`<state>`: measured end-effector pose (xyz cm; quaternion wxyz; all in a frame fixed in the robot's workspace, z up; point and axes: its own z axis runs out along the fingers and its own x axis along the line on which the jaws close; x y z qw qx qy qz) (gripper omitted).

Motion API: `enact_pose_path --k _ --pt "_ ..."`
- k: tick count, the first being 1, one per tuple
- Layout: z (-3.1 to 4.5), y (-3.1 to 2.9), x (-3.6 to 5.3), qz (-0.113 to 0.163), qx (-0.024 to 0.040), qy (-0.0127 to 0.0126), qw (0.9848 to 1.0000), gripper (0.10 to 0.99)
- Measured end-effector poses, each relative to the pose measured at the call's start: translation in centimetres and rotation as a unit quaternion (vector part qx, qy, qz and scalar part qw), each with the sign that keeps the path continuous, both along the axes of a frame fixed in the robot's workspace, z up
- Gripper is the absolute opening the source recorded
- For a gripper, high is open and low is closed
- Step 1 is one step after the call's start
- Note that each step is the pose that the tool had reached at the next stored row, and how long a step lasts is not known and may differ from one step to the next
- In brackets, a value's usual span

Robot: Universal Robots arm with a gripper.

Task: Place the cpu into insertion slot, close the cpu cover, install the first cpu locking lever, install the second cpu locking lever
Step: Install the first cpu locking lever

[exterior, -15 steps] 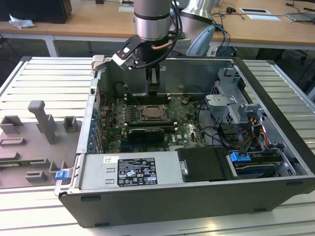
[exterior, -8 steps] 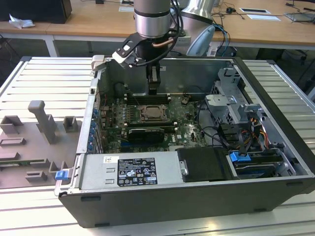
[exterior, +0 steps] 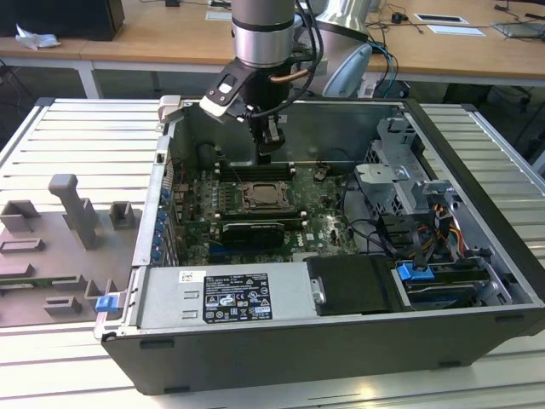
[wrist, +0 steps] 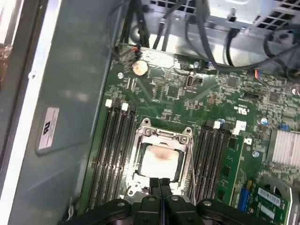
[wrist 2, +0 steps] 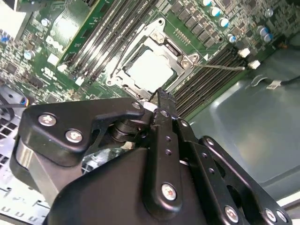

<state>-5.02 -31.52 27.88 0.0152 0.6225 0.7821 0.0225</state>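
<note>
First wrist view: the cpu (wrist: 161, 161) is seen seated in the insertion slot (wrist: 138, 157), the cpu cover (wrist: 161, 135) lowered. A locking lever (wrist: 191, 164) appears unlatched. The gripper (wrist: 159, 182) is held closed, empty.

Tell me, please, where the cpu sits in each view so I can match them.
Exterior view: the cpu lies on the motherboard, just below the gripper.
Second wrist view: the cpu lies just beyond the gripper.
First wrist view: the cpu also just beyond the gripper.
Shared landmark: memory slots flanking it.
</note>
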Motion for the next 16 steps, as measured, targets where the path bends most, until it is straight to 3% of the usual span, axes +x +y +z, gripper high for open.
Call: enact_pose_path --k 5,8,10,11,16 --pt "-0.06 0.00 -0.01 0.052 0.0000 0.0002 0.9986 0.106" --pt "-0.06 0.00 -0.01 0.101 0.0000 0.0002 0.9949 0.106" --pt "-0.05 0.00 -0.01 0.113 0.0000 0.0003 0.9936 0.106" --pt "-0.05 0.00 -0.01 0.127 -0.0001 0.0002 0.9918 0.106" --pt "-0.05 0.00 -0.01 0.165 0.0000 0.0002 0.9863 0.106"
